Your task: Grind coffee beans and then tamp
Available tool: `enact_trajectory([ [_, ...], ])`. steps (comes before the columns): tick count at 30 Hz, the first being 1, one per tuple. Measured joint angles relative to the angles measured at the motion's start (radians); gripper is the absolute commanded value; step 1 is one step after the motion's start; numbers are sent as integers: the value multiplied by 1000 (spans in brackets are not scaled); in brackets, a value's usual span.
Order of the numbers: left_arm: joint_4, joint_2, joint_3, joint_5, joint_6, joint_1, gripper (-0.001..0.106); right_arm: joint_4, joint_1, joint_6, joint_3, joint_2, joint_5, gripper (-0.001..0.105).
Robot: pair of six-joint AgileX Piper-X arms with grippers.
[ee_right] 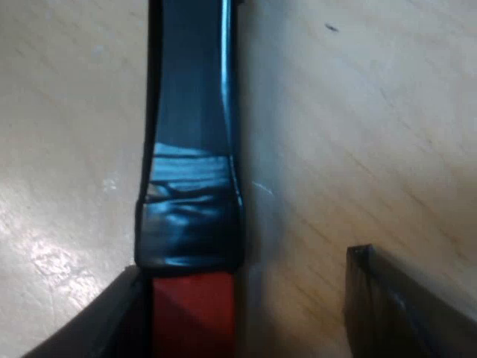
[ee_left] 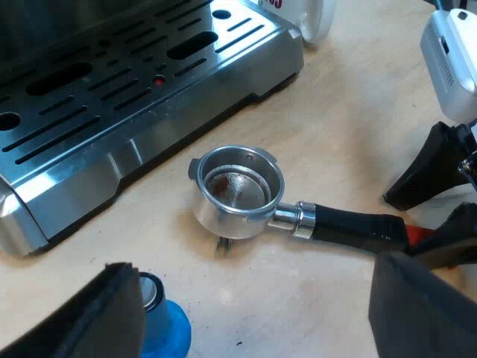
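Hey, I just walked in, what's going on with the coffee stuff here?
The metal holder lies loose on the table by the espresso machine, with only a little coffee residue inside. The right gripper is open astride the red end of the holder's handle, not yet closed on it. The left gripper hovers open next to a blue tamper. A white mug stands at the machine's corner.
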Motion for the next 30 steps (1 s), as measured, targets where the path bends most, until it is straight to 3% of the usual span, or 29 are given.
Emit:
enact_trajectory([
  [10, 0, 0, 0, 0, 0, 0, 65, 217, 0, 4, -37, -69, -6, 57],
  [23, -4, 0, 0, 15, 0, 0, 65, 453, 0, 11, -190, -212, -6, 57],
  [30, -7, 0, 0, 22, 0, 0, 65, 460, 0, -49, -262, -303, -6, 52],
])
